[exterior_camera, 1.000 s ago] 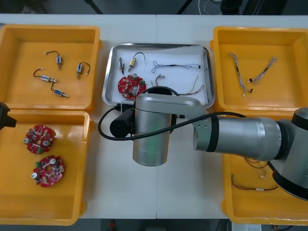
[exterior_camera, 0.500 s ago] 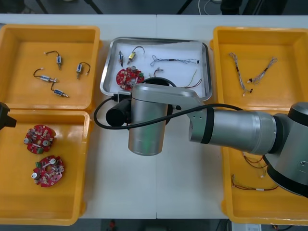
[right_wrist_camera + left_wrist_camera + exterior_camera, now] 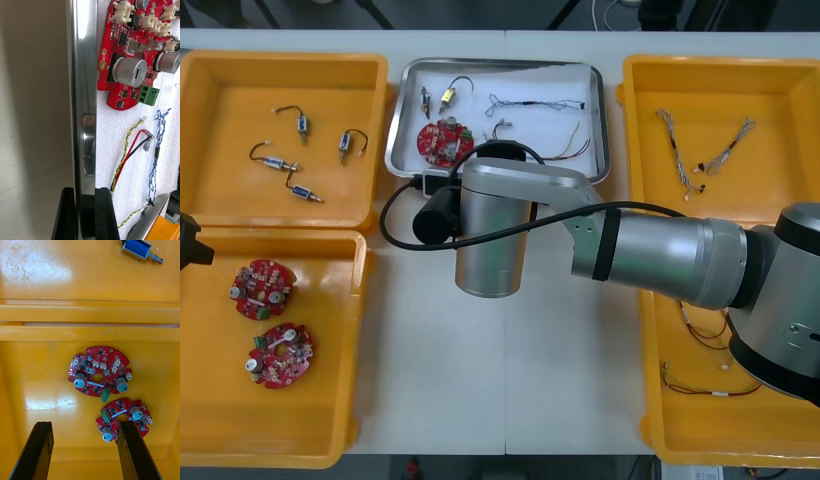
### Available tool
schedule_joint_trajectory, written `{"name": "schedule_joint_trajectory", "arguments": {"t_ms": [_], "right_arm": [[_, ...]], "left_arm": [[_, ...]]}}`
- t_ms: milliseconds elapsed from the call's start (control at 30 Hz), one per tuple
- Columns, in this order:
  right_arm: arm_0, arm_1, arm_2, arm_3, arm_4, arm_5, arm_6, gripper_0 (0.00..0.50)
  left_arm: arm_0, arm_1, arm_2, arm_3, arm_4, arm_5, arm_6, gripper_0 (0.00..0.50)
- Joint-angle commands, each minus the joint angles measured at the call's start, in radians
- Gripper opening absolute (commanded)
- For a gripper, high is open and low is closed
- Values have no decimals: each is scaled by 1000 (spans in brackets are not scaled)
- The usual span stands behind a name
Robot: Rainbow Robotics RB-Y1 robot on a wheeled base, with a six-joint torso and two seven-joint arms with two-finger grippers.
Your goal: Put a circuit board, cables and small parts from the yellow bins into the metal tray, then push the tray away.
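The right gripper (image 3: 85, 213) is closed on the near rim of the metal tray (image 3: 500, 63), one black finger on the outside of the rim and the other inside on the white lining, with the rim pinched between them. The tray sits at the far middle of the table (image 3: 430, 380), between the two far bins. Inside it lie a round red circuit board (image 3: 439, 141) at the near left, two small metal parts (image 3: 448, 95) at the far left, a blue and white cable (image 3: 530, 103) toward the far right and a red and yellow cable (image 3: 565, 152) at the near right. The right arm reaches in from the right, its wrist over the tray's near edge. The left gripper (image 3: 84, 423) hangs at the table's left edge above the near left bin (image 3: 310, 290), fingers spread wide with nothing between them; two more boards (image 3: 260, 288) lie in that bin. The far left bin (image 3: 240, 110) holds four small parts, the far right bin (image 3: 780, 90) twisted cables, and the near right bin (image 3: 700, 420) red and yellow cables.
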Motion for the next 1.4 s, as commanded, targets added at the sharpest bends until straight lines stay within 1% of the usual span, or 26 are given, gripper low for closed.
{"name": "schedule_joint_trajectory", "arguments": {"t_ms": [33,300,633,800,833,867,900,933,967,1000,1167,1400], "right_arm": [[-61,25,-30,26,20,-31,43,0],[-78,33,-39,99,26,-91,43,0],[-92,56,-71,224,40,-200,43,0],[-92,67,-93,254,48,-209,45,0],[-92,68,-94,254,48,-209,43,30],[-92,70,-94,254,48,-206,39,140],[-92,71,-96,254,48,-203,39,273],[-92,73,-99,254,48,-201,39,349],[-91,78,-105,254,48,-192,37,482],[-89,84,-117,252,46,-180,37,500],[-66,110,-172,220,45,-123,43,500],[21,139,-261,57,14,30,45,500]], "left_arm": [[18,46,37,-27,-7,-6,-46,500],[18,46,37,-27,-7,-6,-46,500],[18,46,37,-27,-7,-6,-46,500],[18,46,37,-27,-7,-6,-46,500],[18,46,37,-27,-7,-6,-46,500],[18,46,37,-27,-7,-6,-46,500],[18,46,37,-27,-7,-6,-46,500],[18,46,37,-27,-7,-6,-46,500],[18,46,37,-27,-7,-6,-46,500],[18,46,37,-27,-7,-6,-46,500],[18,46,37,-27,-7,-6,-46,500],[18,46,37,-27,-7,-6,-46,500]]}}
